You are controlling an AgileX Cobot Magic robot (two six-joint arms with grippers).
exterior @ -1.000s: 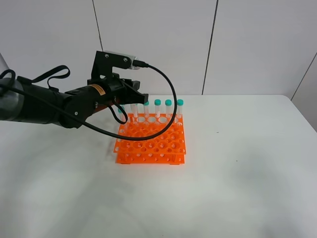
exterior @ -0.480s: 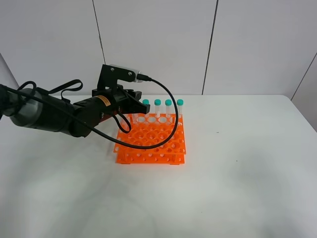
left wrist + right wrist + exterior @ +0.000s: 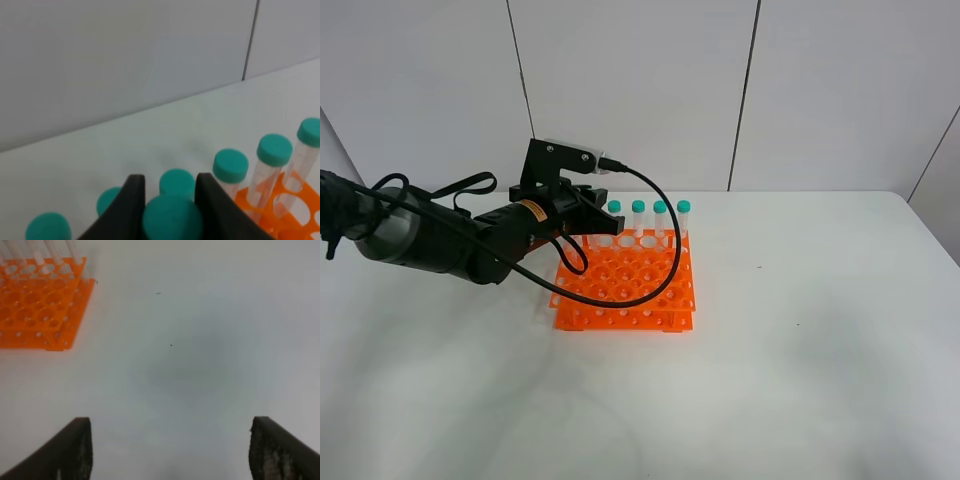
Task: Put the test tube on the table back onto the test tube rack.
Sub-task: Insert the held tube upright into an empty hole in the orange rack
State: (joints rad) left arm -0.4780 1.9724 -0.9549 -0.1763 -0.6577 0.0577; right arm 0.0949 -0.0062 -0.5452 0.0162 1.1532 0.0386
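My left gripper (image 3: 598, 214) hangs over the back left part of the orange test tube rack (image 3: 625, 290). In the left wrist view the left gripper (image 3: 170, 180) is shut on the test tube, whose teal cap (image 3: 172, 221) sits between the black fingers (image 3: 131, 200). The tube's body is hidden, so I cannot tell whether its tip is in a hole. Several other teal-capped tubes (image 3: 230, 165) stand in the rack's back row (image 3: 660, 212). My right gripper (image 3: 170, 450) is open and empty above the bare white table (image 3: 200, 365), away from the rack (image 3: 40, 305).
The left arm's black cable (image 3: 665, 250) loops over the rack. The white table (image 3: 800, 340) spreads to the right and front of the rack. A pale grey panelled wall (image 3: 640, 90) stands behind the table.
My left gripper has come down and a little right with the tube, closer to the rack's back row. The rack and standing tubes have not moved.
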